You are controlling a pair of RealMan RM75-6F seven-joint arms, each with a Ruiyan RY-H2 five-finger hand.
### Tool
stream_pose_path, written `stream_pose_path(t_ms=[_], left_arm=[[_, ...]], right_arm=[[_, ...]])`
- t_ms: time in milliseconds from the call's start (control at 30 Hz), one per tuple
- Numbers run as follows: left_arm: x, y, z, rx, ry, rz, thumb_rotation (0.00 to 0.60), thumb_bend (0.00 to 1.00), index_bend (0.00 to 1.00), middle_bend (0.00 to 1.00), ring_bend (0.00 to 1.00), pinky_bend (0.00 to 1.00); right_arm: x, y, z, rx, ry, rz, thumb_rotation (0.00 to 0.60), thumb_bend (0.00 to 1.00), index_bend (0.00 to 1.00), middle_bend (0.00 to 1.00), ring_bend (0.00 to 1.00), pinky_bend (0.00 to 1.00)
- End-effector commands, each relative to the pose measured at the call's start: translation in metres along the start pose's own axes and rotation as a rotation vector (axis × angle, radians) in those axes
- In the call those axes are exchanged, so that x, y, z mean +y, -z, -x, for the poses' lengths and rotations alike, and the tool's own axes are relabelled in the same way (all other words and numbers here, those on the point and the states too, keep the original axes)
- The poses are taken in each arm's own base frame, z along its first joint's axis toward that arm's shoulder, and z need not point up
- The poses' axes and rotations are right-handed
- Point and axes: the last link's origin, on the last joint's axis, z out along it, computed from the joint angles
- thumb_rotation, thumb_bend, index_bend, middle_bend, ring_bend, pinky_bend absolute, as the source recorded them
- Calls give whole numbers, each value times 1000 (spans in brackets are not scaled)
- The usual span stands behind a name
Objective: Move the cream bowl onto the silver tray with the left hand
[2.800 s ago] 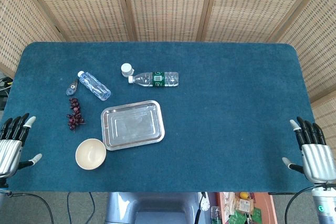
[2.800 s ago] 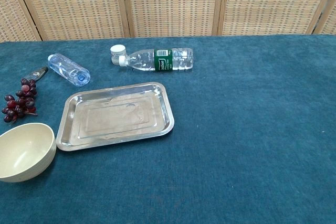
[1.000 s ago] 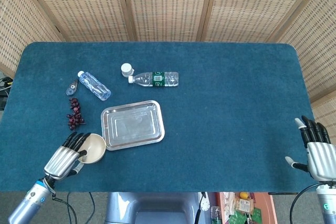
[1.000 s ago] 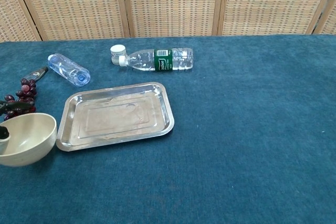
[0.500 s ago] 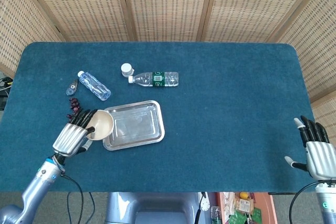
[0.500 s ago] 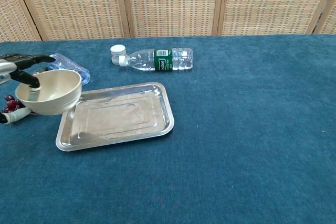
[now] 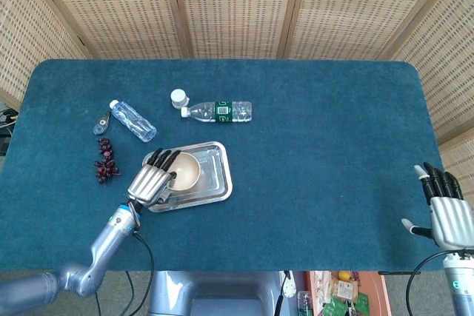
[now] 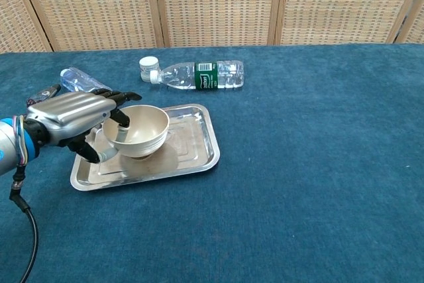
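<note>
Left hand (image 8: 76,124) pinches cream bowl (image 8: 136,130) rim, left-centre frame, over silver tray (image 8: 199,154); advise level lowering, seat flat, then release

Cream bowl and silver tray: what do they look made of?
Cream bowl: matte, opaque, evenly coloured, so likely plastic or glazed ceramic; I can't tell which. Silver tray: polished metal, probably stainless steel, judging by its mirror-like reflections and rolled rim.

No legible text (label blurred)

Silver-backed left hand (image 8: 76,122), black fingers (image 8: 118,116), grey forearm, black cable.
</note>
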Motion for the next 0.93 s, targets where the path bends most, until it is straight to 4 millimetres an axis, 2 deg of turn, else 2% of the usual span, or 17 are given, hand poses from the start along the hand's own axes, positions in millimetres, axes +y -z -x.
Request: stream_pose_path(t_ms=[33,100,167,200,300,400,467,567,767,933], left_arm=[[2,-1,1,3,-6,1,600,457,558,0,0,0],[1,1,-2,11,4,-5,600,353,289,0,0,0],[-1,3,-7,22,19,-11,600,212,91,0,0,0],[-3,5,-10,29,29,-14,600,147,34,0,0,0],[-15,17,-27,66,54,-31,600,32,0,0,0,0],[-26,31,-39,88,73,-52,600,0,0,0,0,0],[-47,56,-56,133,116,-119,600,0,0,0,0,0],[-72,94,-66,184,160,-218,600,0,0,0,0,0],[-110,163,-60,239,155,-373,600,0,0,0,0,0],[-121,194,-48,228,172,-413,600,0,0,0,0,0]], right_arm=[[-1,0,1,-2,2,-3,600,0,0,0,0,0],[-1,0,1,-2,1,-1,600,0,0,0,0,0],[0,0,1,-2,-1,0,600,0,0,0,0,0],[0,0,1,-2,-2,0,600,0,0,0,0,0],[0,0,0,-1,-7,-1,600,0,0,0,0,0],[0,1,-1,-1,-8,-3,600,0,0,0,0,0],[-1,2,-1,3,-10,-5,600,0,0,0,0,0],[-1,3,-2,8,-6,-4,600,0,0,0,0,0],[-2,4,-3,12,-6,-9,600,0,0,0,0,0],[-2,4,-4,17,-5,-11,600,0,0,0,0,0]])
